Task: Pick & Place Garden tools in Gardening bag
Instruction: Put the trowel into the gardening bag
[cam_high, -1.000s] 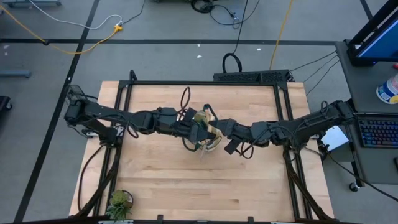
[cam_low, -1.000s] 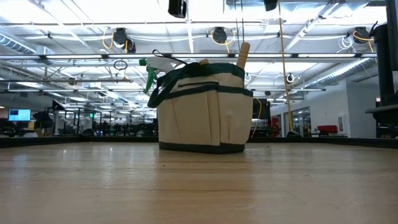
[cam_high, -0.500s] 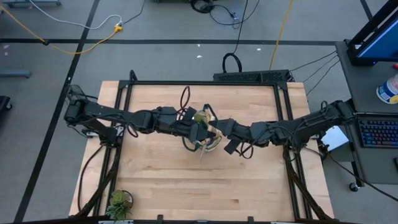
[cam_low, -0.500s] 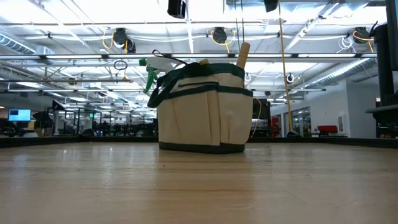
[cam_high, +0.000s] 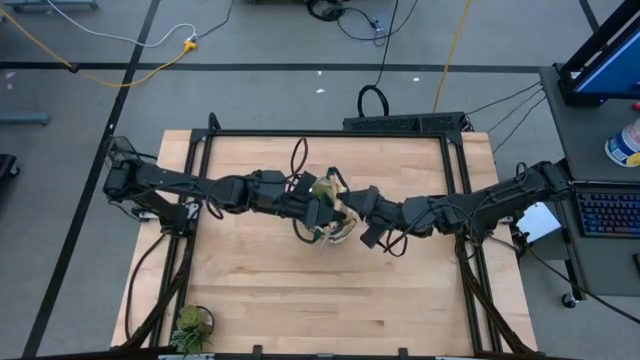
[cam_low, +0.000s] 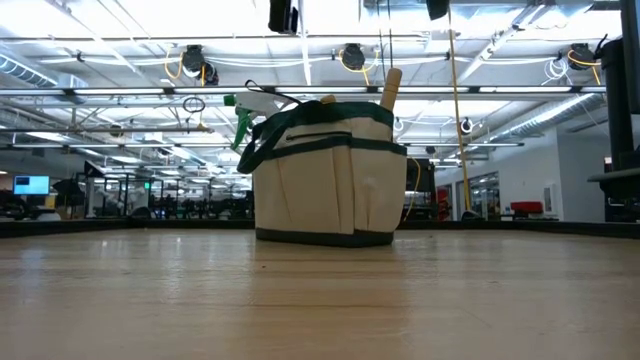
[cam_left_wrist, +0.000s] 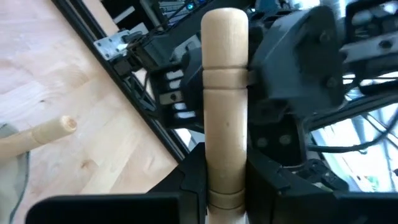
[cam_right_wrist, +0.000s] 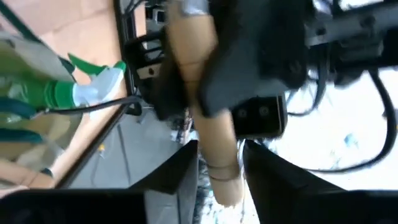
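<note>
The beige gardening bag (cam_low: 325, 175) with green trim stands on its base at the table's middle (cam_high: 338, 228). A green spray bottle (cam_low: 248, 108) and a wooden handle (cam_low: 390, 88) stick out of its top. Both arms meet level above the bag. My left gripper (cam_high: 320, 205) is shut on the wooden handle (cam_left_wrist: 225, 93) of a garden tool whose metal end is hidden. My right gripper (cam_high: 358, 207) faces it from the right, open. Its fingers (cam_right_wrist: 186, 174) stand on either side of the same handle (cam_right_wrist: 208, 124), with a narrow gap showing. My left gripper pinches the tool's wooden handle between its two fingers, at the grooved stretch (cam_left_wrist: 225, 186) away from the rounded free end (cam_left_wrist: 225, 22). The fingers come level from the table's left side and lie across the handle. The tool is lifted clear of the table, above the bag.
A small potted plant (cam_high: 192, 322) stands at the table's near left corner. The wooden tabletop (cam_high: 300, 290) lies bare around the bag. A second wooden handle (cam_left_wrist: 37, 134) juts from the bag below my left gripper. Black frame rails (cam_high: 200, 150) edge the table.
My right gripper has rolled a little about the line it points along. Both arms have kept their places above the bag, and the bag with its tools has not moved.
</note>
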